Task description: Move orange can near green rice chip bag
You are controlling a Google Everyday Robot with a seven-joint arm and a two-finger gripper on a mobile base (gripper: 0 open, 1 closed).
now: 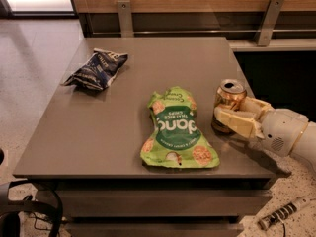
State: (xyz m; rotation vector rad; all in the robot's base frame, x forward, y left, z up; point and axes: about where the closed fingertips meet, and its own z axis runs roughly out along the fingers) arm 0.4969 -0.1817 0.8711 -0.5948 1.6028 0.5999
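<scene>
My gripper (pixel 231 113) pinches the can (pixel 230 94), with one finger across its front and the other behind it. The can stands upright near the right edge of the table (pixel 98 132), just beside the green bag (pixel 177 128) (which lies flat, label up). A blue bag (pixel 96 69) lies well apart at the far left.
</scene>
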